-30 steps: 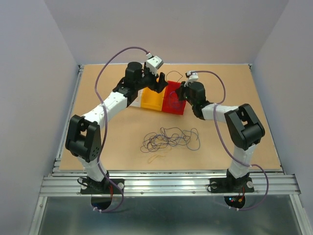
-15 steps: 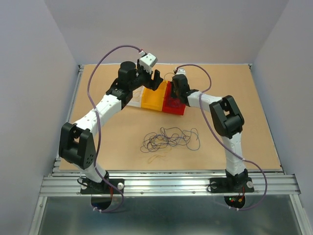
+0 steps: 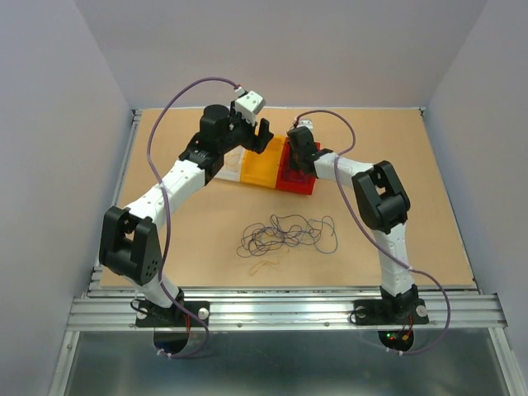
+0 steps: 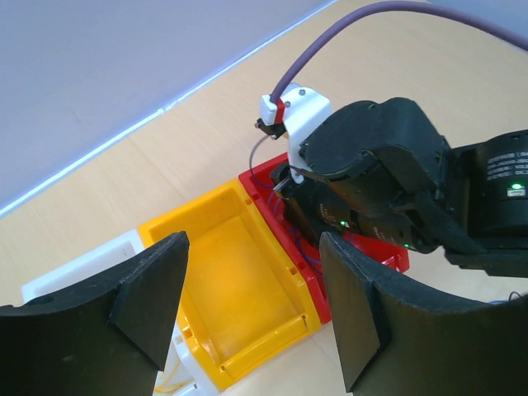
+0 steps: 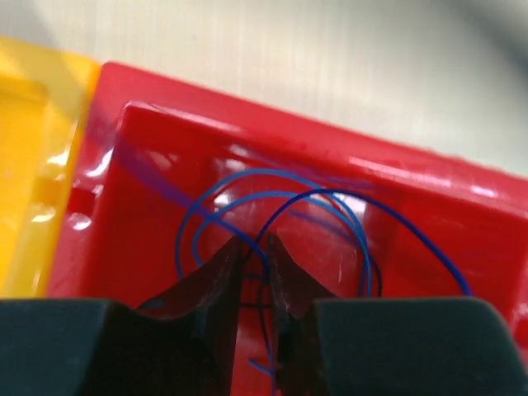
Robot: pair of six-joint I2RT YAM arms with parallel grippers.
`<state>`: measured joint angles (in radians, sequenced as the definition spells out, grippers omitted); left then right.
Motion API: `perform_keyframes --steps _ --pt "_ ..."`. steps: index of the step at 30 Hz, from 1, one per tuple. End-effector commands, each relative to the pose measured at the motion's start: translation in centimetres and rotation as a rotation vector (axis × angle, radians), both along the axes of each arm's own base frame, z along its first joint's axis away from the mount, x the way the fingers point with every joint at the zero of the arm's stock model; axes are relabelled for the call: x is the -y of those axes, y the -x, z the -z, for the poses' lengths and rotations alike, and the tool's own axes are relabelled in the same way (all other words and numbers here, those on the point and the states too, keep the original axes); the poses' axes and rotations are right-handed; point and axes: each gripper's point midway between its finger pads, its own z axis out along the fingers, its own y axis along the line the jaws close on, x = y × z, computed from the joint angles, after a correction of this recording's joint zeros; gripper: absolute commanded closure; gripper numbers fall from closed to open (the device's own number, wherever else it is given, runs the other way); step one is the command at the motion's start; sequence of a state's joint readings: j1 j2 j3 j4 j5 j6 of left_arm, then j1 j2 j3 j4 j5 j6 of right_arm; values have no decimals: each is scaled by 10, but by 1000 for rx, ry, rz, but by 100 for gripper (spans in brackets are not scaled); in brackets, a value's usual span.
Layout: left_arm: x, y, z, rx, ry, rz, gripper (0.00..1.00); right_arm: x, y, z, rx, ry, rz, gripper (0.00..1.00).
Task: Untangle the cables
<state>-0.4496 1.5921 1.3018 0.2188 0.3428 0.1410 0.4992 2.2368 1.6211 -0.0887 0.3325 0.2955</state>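
Note:
A loose tangle of thin black and blue cables (image 3: 289, 233) lies on the table's middle, with a pale yellow strand (image 3: 262, 266) just in front of it. My right gripper (image 3: 299, 161) reaches down into the red bin (image 3: 289, 183). In the right wrist view its jaws (image 5: 254, 247) stand almost closed on a thin blue cable (image 5: 272, 177) that loops over the red bin's floor (image 5: 165, 148). My left gripper (image 3: 262, 136) hangs open and empty above the yellow bin (image 3: 257, 169), which also shows between its fingers (image 4: 252, 280).
Three small bins stand in a row at the back middle: white (image 4: 74, 272), yellow (image 4: 223, 272) and red (image 4: 272, 186). A pale yellow strand (image 4: 169, 384) lies in the white one. The right arm's wrist (image 4: 388, 181) sits close to the right of my left gripper.
My right arm has swung left and stretched out, and its gripper has gone down into the red bin. My left gripper has shifted slightly left. The tangle on the table has not moved.

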Motion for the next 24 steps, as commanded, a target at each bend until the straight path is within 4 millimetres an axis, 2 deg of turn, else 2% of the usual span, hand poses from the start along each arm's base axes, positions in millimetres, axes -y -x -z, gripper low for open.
perform_keyframes --steps 1,3,6,9,13,15,16,18,20,22,23,24 --pt "-3 -4 -27 73 19 -9 24 -1 6 -51 89 -44 -6 75" --pt "-3 -3 -28 76 18 -10 24 -6 9 -61 100 -50 -25 71" --pt "-5 -4 -28 78 15 -18 24 -9 17 -70 111 -60 -38 59" --pt "-4 -4 -26 74 15 -15 24 -12 23 -79 124 -69 -41 57" --pt "-4 -4 -24 73 10 -16 24 -6 33 -106 171 -92 -31 49" --pt "-5 -4 -25 76 9 -17 24 2 36 -111 190 -82 -6 47" --pt "-5 -4 -24 75 7 -20 24 6 38 -121 211 -84 3 45" --pt "-4 -3 -24 74 9 -12 24 10 35 -134 261 -78 11 45" --pt "-5 -3 -25 75 9 -14 24 11 33 -147 298 -77 4 40" --pt "-5 -3 -26 78 9 -14 24 12 26 -158 337 -77 3 36" --pt "-5 -3 -26 78 9 -15 24 11 21 -156 340 -72 -1 36" --pt "-5 -3 -26 78 9 -15 24 12 14 -163 356 -78 3 36"
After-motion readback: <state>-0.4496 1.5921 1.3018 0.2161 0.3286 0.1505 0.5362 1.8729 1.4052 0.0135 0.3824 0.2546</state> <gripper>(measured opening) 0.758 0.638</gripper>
